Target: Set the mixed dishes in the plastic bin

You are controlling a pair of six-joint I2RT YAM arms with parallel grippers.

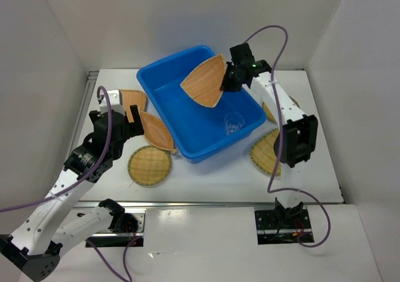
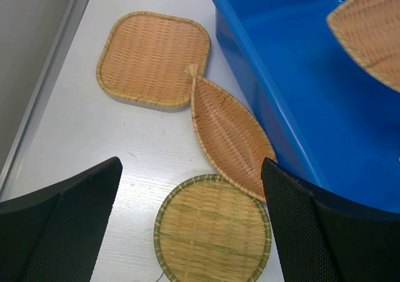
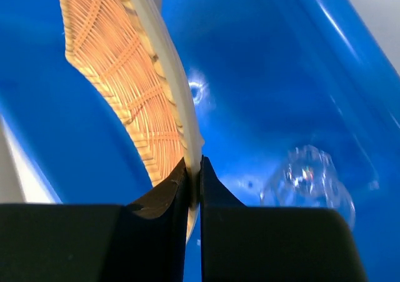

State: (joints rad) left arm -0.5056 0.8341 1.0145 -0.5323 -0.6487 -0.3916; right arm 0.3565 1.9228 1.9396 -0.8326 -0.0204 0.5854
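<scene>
My right gripper (image 1: 226, 80) is shut on the rim of a fan-shaped bamboo tray (image 1: 205, 80), holding it tilted in the air over the back of the blue plastic bin (image 1: 164, 107). In the right wrist view the fingers (image 3: 194, 182) pinch the tray's pale edge (image 3: 169, 88) above the bin floor. A small clear cup (image 1: 232, 123) stands inside the bin near its right wall. My left gripper (image 2: 190, 222) hangs open above the round greenish tray (image 2: 212, 231), beside the leaf-shaped tray (image 2: 228, 135) and the square tray (image 2: 153, 58).
Two more woven trays lie right of the bin: one round (image 1: 265, 154), one mostly hidden behind the right arm (image 1: 269, 112). The leaf-shaped tray (image 1: 156, 130) rests against the bin's left wall. White enclosure walls surround the table (image 1: 206, 182).
</scene>
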